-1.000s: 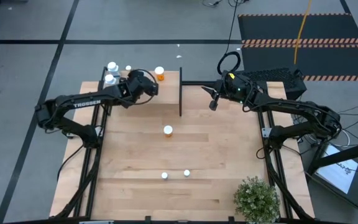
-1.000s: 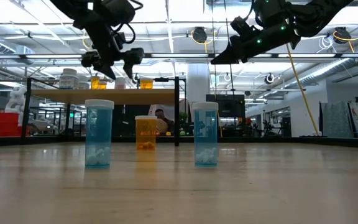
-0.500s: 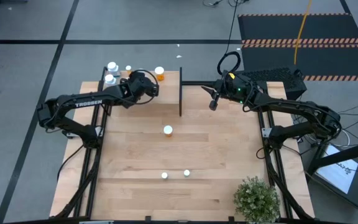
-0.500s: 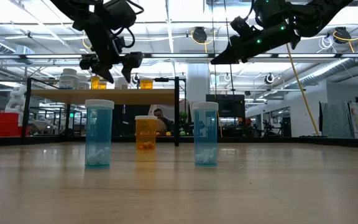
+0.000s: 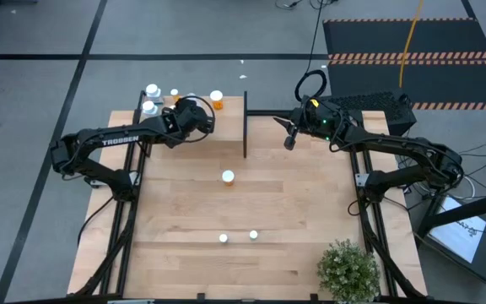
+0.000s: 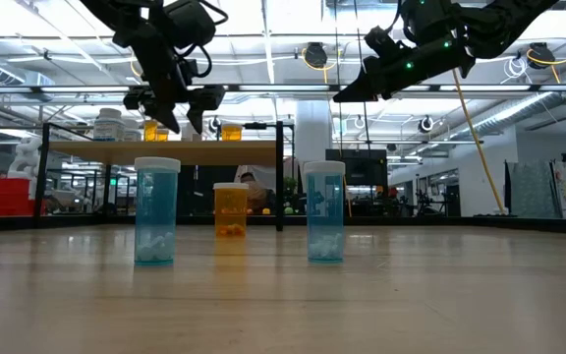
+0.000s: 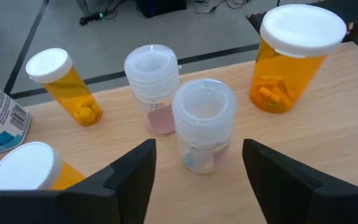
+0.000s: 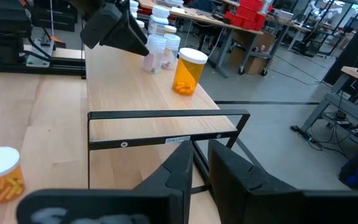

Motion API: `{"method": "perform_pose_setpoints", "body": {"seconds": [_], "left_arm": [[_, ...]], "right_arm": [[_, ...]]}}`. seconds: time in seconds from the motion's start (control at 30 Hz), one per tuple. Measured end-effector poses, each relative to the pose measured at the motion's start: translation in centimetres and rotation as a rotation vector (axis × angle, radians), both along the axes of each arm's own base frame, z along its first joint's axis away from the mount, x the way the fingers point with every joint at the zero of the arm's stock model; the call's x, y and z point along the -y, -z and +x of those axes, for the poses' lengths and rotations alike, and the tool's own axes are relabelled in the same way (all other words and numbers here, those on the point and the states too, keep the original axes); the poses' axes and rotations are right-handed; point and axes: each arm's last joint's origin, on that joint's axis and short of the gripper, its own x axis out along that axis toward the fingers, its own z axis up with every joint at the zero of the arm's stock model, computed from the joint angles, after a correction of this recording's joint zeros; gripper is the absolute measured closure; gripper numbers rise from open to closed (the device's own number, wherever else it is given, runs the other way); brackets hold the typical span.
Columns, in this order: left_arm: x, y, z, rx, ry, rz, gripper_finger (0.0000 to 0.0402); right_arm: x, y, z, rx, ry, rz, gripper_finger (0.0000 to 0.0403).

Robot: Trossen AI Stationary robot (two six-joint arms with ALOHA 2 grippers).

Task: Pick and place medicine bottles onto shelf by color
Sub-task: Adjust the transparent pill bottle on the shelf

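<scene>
Up close, a clear white-capped bottle (image 7: 202,124) stands between the spread left fingers (image 7: 129,177).

We take the shelf (image 5: 218,114) as our landmark. On its board a cluster of bottles (image 7: 179,115) stands at the end away from the upright panel (image 5: 245,127), with one bottle (image 5: 217,100) nearer that panel. On the tabletop (image 5: 184,219) in front of the shelf stands a single bottle (image 5: 228,176), and farther out a pair (image 5: 238,237) side by side. The potted plant (image 5: 348,270) sits at the table corner farthest from the shelf.
</scene>
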Motion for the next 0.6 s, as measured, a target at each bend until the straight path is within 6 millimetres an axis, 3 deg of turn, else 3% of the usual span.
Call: {"method": "perform_pose_setpoints", "body": {"seconds": [0.27, 0.6], "left_arm": [[0.8, 0.0, 0.4, -0.004, 0.036, 0.0, 0.0209], [1.4, 0.3, 0.4, -0.043, 0.054, -0.018, 0.0215]], "right_arm": [[0.0, 0.1, 0.0, -0.005, 0.0, 0.003, 0.0355], [0.0, 0.1, 0.0, -0.006, 0.0, 0.003, 0.0355]]}}
